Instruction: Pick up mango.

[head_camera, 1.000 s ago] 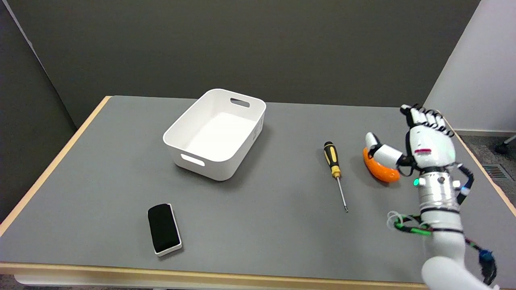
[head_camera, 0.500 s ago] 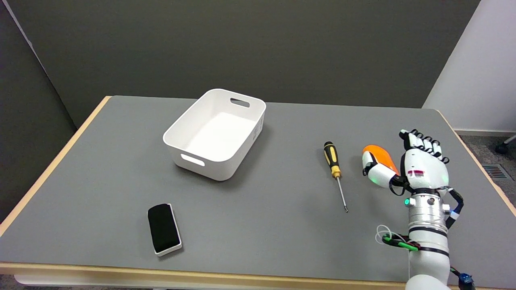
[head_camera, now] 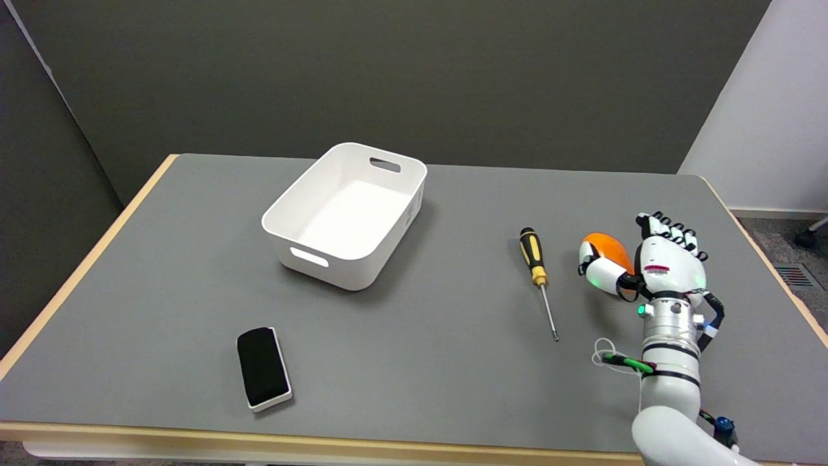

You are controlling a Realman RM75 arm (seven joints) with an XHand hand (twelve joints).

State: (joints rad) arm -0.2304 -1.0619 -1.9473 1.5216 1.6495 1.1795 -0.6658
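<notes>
The orange mango lies on the grey table at the right, just right of the screwdriver. My right hand is open beside it on the right. The thumb is at the mango's near left side, and the other fingers are open on its far right side. Only the mango's upper left part shows; the rest is hidden behind the thumb and palm. Whether the mango still touches the table cannot be told.
A black-and-yellow screwdriver lies just left of the mango, tip pointing toward the near edge. A white bin stands at the middle back. A black eraser lies near the front left. The table's right edge runs close to the hand.
The hand has come down from above the mango to table level and kept its thumb and fingers wide open. The mango has stayed in place and now looks rounder.
</notes>
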